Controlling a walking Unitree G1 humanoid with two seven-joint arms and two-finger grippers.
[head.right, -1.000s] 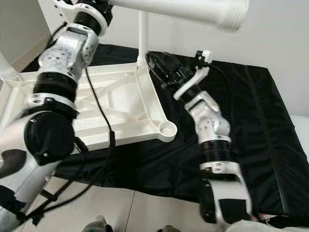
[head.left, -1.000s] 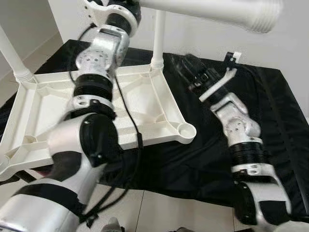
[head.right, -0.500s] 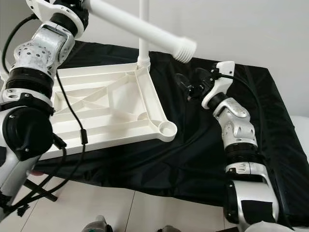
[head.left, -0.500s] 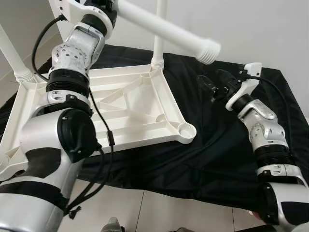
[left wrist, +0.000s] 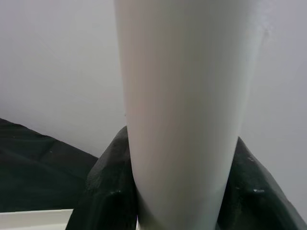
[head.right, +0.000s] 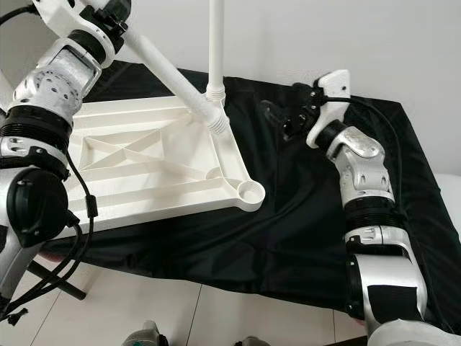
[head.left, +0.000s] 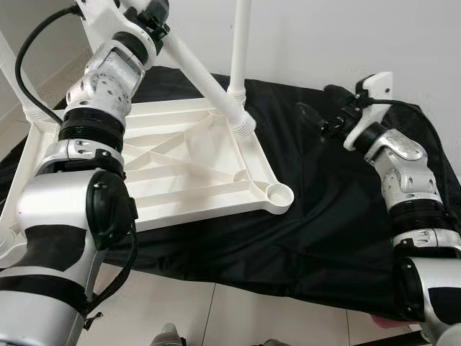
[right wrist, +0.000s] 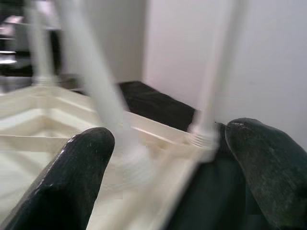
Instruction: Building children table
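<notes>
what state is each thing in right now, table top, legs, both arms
table top: upside down on the black cloth, near corner socket empty
upright leg: standing in the far corner socket
loose leg: tilted, held by left gripper, threaded end over the table top
right gripper: jaws open, holding nothing, above the cloth

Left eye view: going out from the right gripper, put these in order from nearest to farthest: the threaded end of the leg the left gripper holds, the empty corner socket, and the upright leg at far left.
1. Threaded end of the held leg, just left of the right gripper.
2. Empty corner socket, lower, at the tabletop's near right corner.
3. Far-left upright leg, across the tabletop.
</notes>
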